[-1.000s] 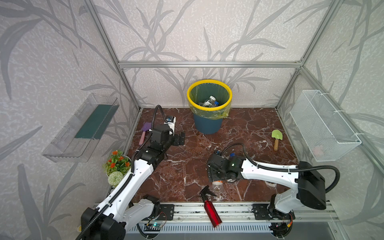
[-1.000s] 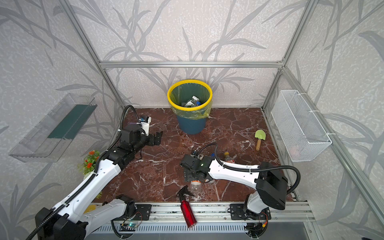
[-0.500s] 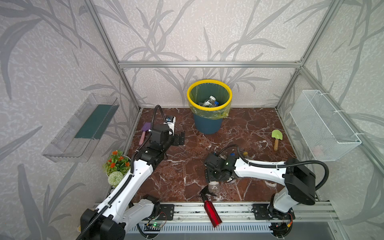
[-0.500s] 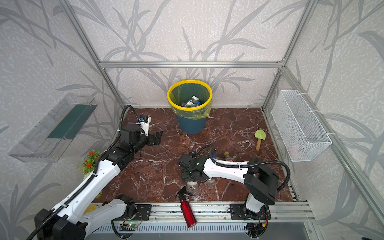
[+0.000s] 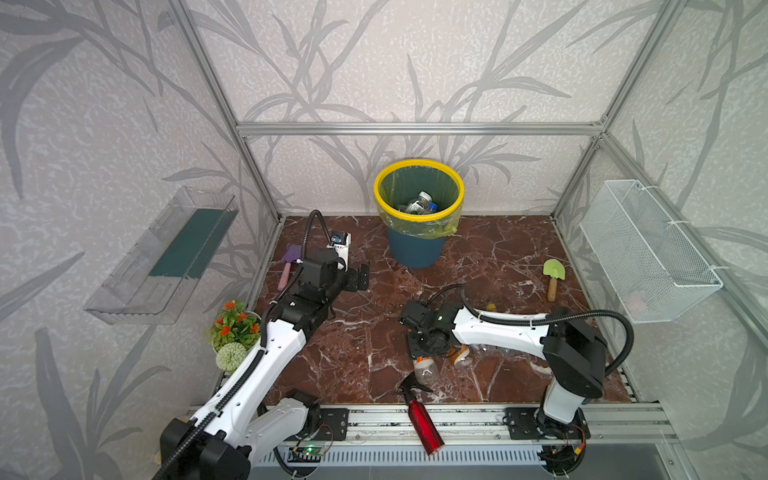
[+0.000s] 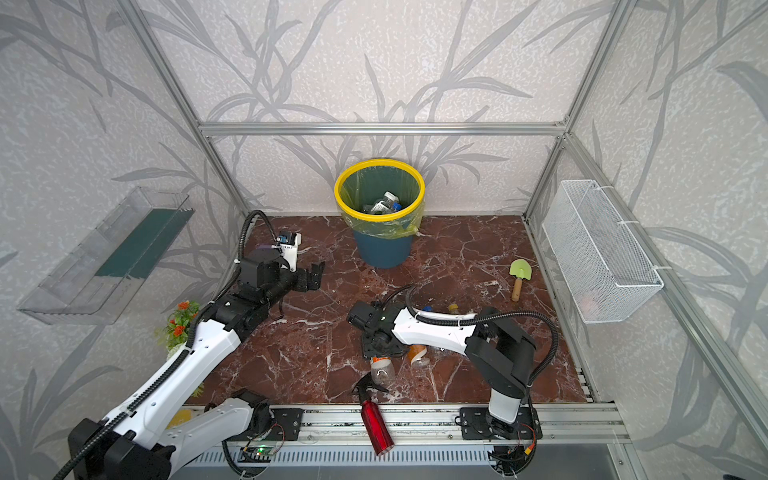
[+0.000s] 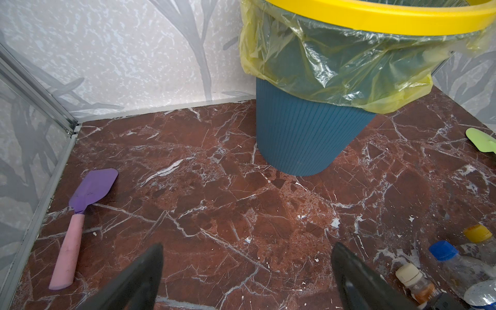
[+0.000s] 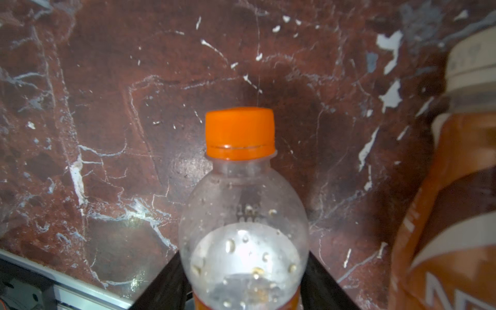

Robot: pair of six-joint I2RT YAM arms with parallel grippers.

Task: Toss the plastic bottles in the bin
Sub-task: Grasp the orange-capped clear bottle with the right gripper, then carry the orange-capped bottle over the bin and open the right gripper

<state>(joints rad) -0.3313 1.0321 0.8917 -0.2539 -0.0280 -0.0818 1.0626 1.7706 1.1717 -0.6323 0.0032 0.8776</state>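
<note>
Swinging left since a second ago, the right jaws now pinch the orange-capped bottle (image 8: 243, 228) lying lower-centre on the bench (image 5: 353, 353), just above the red spray bottle (image 5: 424, 419). Left jaws unchanged, spread wide. Bin (image 5: 415, 253) stands upper-centre, well apart.

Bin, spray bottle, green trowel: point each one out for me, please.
bin (image 5: 415, 249), in a top view, blue outer wall.
spray bottle (image 5: 424, 426), in a top view, red body.
green trowel (image 5: 554, 269), in a top view, blade.

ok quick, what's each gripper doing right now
left gripper: open, nothing between the jaws
right gripper: closed on the orange-capped bottle, jaws against both its sides
</note>
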